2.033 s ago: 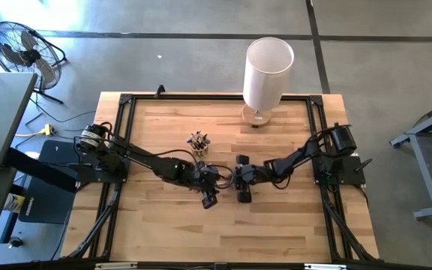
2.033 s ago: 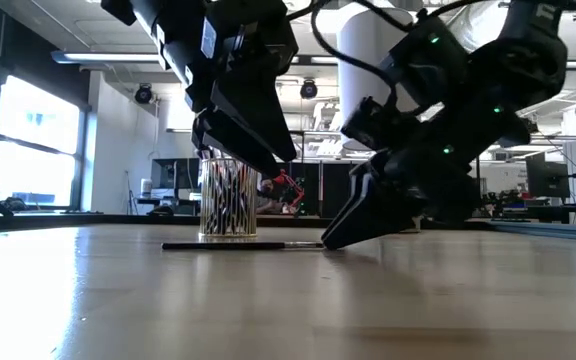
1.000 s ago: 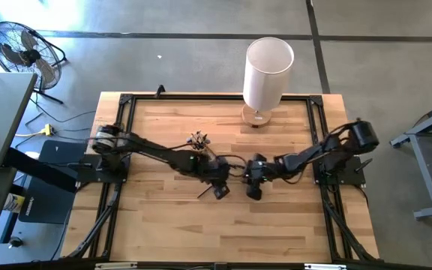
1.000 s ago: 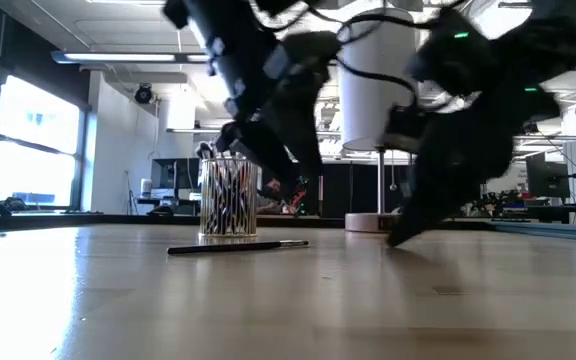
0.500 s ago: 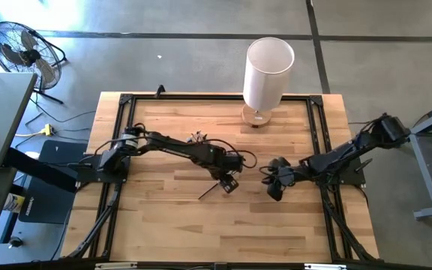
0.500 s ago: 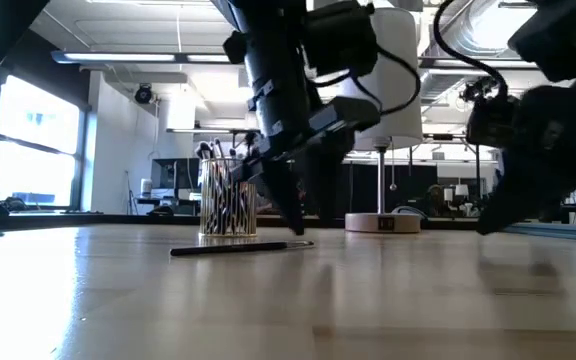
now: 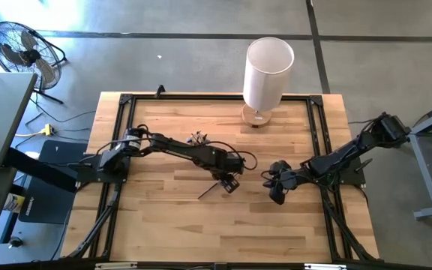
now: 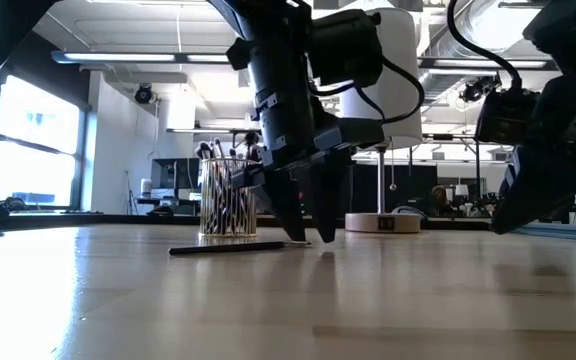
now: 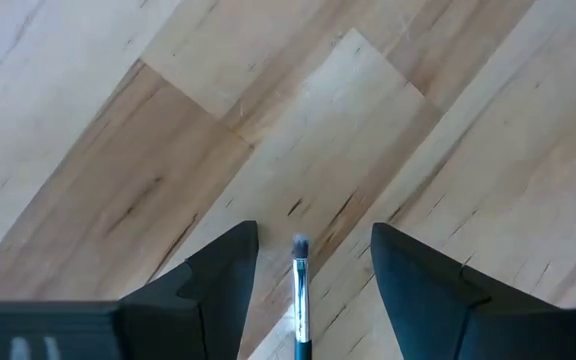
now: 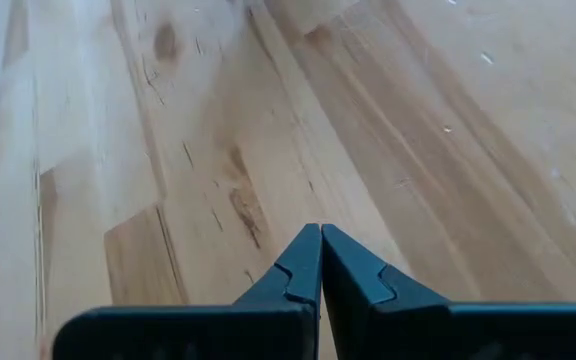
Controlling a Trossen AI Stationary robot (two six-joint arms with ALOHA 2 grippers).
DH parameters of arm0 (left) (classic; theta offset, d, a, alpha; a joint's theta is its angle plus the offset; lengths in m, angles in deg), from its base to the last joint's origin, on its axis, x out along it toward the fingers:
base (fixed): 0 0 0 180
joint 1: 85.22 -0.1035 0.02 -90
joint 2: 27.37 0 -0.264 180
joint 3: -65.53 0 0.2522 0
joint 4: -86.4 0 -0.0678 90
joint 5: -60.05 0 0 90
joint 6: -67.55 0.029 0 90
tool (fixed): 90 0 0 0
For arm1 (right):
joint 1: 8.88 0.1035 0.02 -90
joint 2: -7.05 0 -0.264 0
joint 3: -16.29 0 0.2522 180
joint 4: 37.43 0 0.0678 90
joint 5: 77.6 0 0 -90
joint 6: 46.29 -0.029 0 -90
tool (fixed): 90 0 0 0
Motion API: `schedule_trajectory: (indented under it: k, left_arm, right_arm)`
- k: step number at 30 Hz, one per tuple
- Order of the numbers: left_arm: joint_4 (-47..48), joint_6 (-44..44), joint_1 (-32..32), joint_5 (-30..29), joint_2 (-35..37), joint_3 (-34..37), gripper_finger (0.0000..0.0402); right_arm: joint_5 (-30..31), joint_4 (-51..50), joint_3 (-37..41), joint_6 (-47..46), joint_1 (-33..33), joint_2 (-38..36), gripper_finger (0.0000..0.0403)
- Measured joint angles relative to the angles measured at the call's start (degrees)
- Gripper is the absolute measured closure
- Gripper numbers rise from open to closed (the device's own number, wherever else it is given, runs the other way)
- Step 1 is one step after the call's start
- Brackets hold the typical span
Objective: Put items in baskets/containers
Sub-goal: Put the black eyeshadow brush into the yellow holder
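Item one, loose makeup brush (image 7: 211,190): I am seeing it lying flat on the wooden tabletop (image 7: 163,225), near the middle, angled diagonally. My left hand (image 7: 230,184) is hanging directly over its bristle end with its fingers half open. In the left wrist view the brush (image 9: 299,295) is sitting in the gap between the two dark fingers (image 9: 223,280), touching neither. In the low view the left hand (image 8: 308,215) is pointing straight down, its tips just above the tabletop at the brush's (image 8: 233,247) right end.

Appearance: it is showing a thin dark stick handle and a small greyish bristle tip.

Item two, gold wire cup (image 7: 199,140): it is standing upright on the tabletop, behind the left arm, holding a bunch of brushes on end. In the low view the cup (image 8: 227,198) is standing just behind the loose brush.

Item three, right hand (image 7: 277,191): I am holding it clenched and empty, low over bare wood, well right of the brush; its fingertips (image 10: 318,262) are pressing together.

Item four, tall white cylinder (image 7: 267,73): it is standing at the tabletop's far edge.
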Motion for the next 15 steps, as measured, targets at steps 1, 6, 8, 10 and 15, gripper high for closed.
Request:
schedule_trajectory:
  k: [1,6,8,10,15]
  left_arm:
    - [0.1,-0.5,0.0,-0.3,0.0,0.0,0.0204]
    - [1.2,-1.3,0.0,-1.0,-0.1,0.0,0.0211]
    - [1.4,-1.3,0.2,-0.4,-0.1,0.0,0.0225]
    - [1.6,-1.3,0.4,-0.4,-0.1,0.0,0.0244]
    - [1.5,-1.3,0.7,-0.4,-1.2,0.1,0.031]
  right_arm:
    - [0.0,0.0,0.0,0.0,0.0,0.0,0.0398]
    - [0.5,0.0,0.0,0.3,0.0,0.0,0.0398]
    - [0.5,-0.1,-0.1,0.4,-0.1,0.0,0.0398]
    - [0.5,0.0,-0.1,0.4,-0.1,0.0,0.0398]
    - [0.5,0.0,-0.1,0.4,-0.1,0.0,0.0398]
